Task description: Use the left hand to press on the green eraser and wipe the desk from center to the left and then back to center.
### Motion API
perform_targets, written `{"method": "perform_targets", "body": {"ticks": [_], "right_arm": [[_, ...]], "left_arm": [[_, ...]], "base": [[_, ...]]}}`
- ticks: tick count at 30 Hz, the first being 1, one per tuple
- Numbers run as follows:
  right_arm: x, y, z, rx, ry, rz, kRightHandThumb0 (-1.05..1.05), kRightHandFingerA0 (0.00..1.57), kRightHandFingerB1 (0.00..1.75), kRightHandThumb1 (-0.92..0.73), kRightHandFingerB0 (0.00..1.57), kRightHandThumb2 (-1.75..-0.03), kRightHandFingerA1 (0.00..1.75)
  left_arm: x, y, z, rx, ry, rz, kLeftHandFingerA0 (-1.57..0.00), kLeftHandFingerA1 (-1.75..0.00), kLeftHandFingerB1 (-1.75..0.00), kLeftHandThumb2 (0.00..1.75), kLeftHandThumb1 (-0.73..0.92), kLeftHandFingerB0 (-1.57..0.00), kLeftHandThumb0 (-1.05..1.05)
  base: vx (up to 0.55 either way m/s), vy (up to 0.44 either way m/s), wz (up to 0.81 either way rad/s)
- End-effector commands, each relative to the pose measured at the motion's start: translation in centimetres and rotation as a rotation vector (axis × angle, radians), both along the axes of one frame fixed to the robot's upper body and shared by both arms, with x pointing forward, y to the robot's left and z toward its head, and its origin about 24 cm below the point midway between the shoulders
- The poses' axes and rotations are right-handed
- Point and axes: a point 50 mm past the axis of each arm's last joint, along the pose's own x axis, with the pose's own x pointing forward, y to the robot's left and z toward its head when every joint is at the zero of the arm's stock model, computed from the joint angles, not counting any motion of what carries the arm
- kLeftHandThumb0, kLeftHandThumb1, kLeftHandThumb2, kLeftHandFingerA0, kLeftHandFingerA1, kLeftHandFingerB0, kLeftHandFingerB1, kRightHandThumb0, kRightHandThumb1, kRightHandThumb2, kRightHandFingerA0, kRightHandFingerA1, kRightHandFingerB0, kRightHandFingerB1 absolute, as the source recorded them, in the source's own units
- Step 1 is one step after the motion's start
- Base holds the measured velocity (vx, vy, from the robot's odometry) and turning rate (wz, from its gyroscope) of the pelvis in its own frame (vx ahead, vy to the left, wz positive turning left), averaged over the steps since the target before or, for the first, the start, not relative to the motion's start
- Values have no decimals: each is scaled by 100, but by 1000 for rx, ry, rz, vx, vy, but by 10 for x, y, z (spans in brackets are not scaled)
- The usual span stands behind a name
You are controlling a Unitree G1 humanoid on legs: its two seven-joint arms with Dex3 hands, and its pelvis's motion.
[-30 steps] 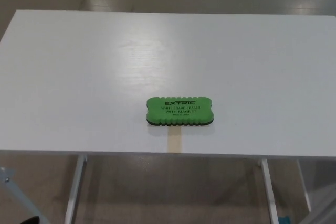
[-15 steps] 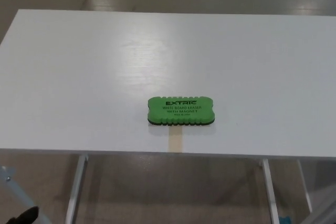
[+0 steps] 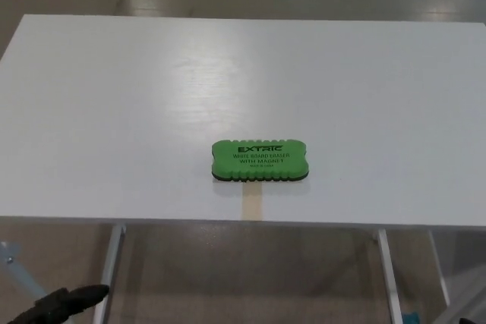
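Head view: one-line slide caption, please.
Green eraser lies untouched near the white desk's front edge; left hand low at bottom left.

Green eraser (image 3: 260, 161): bright green top with black printed lettering, over a thin dark underside edge. Desk (image 3: 114, 111): plain white, with a faint wood-grain sheen up and to the right of the fingers, and a short pale tan strip (image 3: 252, 204) at its front edge. Left hand (image 3: 64, 305): black, below the white surface. Desk legs (image 3: 110, 271): white. Floor (image 3: 250, 278): brownish grey.
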Motion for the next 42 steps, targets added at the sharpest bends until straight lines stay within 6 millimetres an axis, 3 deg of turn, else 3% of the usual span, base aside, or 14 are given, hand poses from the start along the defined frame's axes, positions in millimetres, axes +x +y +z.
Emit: {"method": "perform_targets", "body": {"ticks": [1, 10, 11, 16, 21, 22, 25, 28, 29, 32, 33, 39, 42], "right_arm": [[-5, 0, 0, -41, -5, 91, -47, 62, 33, -81, 41, -66, 44], [-7, -1, -4, -63, 29, 98, -48, 61, 33, -81, 39, -66, 43], [-7, -1, -4, -64, 33, 97, -51, 53, 48, -68, 32, -97, 57], [-6, -2, -4, -56, 37, 98, -51, 53, 48, -68, 33, -96, 58], [-9, -2, -6, -38, 47, 92, -50, 53, 49, -68, 34, -96, 58], [-9, -2, -6, -42, 45, 95, -48, 61, 33, -81, 42, -65, 44], [-9, -2, -6, -43, 44, 96, -48, 61, 33, -81, 42, -65, 44], [-9, -1, -6, -37, 40, 91, -48, 62, 34, -81, 42, -65, 44], [-9, 0, -6, -31, 37, 88, -50, 55, 50, -67, 36, -96, 59], [-10, 1, -6, -37, 37, 97, -50, 55, 50, -67, 36, -96, 59], [-10, 1, -6, -44, 35, 102, -48, 62, 34, -81, 43, -65, 45], [-9, -1, -4, -39, 22, 118, -48, 62, 34, -81, 42, -66, 46], [-10, 0, -5, -21, 21, 125, -47, 62, 34, -81, 43, -65, 46]], "left_arm": [[-20, -13, 31, -121, 81, -561, -85, -47, -45, 61, 71, -76, -33], [-30, -16, 71, -194, 86, -736, -85, -47, -47, 62, 70, -78, -28], [-30, -20, 81, -217, 75, -785, -84, -47, -48, 62, 70, -78, -28], [-22, -37, 116, -295, 13, -926, -83, -47, -48, 62, 71, -78, -27], [4, -62, 155, -352, -211, -996, -82, -47, -48, 62, 73, -78, -25], [12, -69, 165, -345, -285, -974, -82, -48, -48, 62, 73, -78, -25], [20, -78, 176, -325, -356, -942, -83, -48, -48, 62, 73, -78, -26], [32, -91, 187, -268, -438, -869, -90, -50, -48, 62, 71, -80, -32], [43, -102, 194, -243, -493, -815, -92, -50, -48, 62, 71, -80, -32], [57, -111, 199, -236, -526, -767, -94, -51, -48, 62, 71, -82, -32], [65, -116, 199, -245, -528, -742, -95, -51, -49, 62, 71, -84, -30], [91, -133, 201, -296, -504, -680, -96, -51, -49, 62, 72, -85, -28], [113, -149, 200, -341, -443, -617, -98, -52, -49, 63, 74, -86, -27]], "base": [[0, 0, 0], [0, 0, 0], [0, 0, 0], [0, 0, 0], [0, 0, 0], [0, 0, 0], [0, 0, 0], [0, 0, 0], [0, 0, 0], [0, 0, 0], [0, 0, 0], [0, 0, 0], [0, 0, 0]]}}
